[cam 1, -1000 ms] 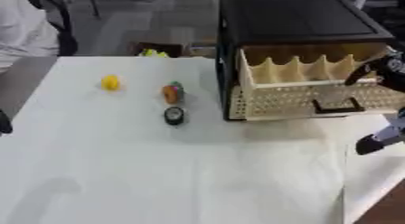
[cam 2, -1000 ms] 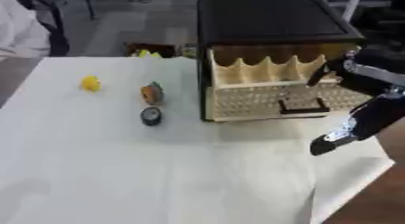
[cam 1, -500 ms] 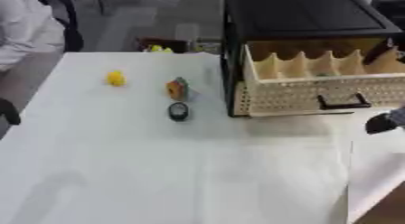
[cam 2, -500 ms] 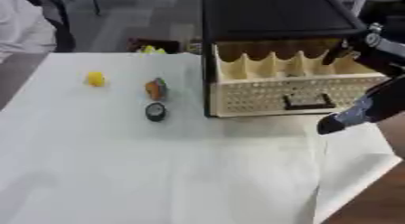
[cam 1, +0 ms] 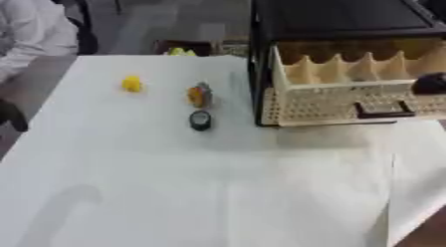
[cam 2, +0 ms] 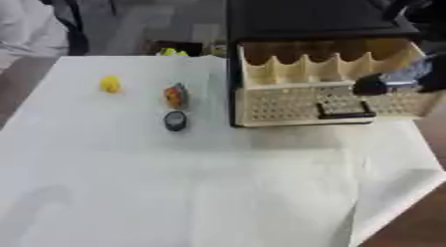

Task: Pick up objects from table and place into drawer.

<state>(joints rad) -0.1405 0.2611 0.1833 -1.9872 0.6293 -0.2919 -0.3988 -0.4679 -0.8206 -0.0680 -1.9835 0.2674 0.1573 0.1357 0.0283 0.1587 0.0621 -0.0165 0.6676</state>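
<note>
Over the open drawer the right hand hangs, its fingers' state unreadable; three small objects lie on the table.

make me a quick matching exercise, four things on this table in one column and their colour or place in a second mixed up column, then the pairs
Things
1. small toy at the far left of the table
2. round object nearest the camera
3. drawer
4. cabinet

Descriptions
A. black, standing at the table's far right
B. yellow
C. cream, pulled open, with dividers inside
D. dark, lying just in front of the orange object

Pairs: 1-B, 2-D, 3-C, 4-A
</note>
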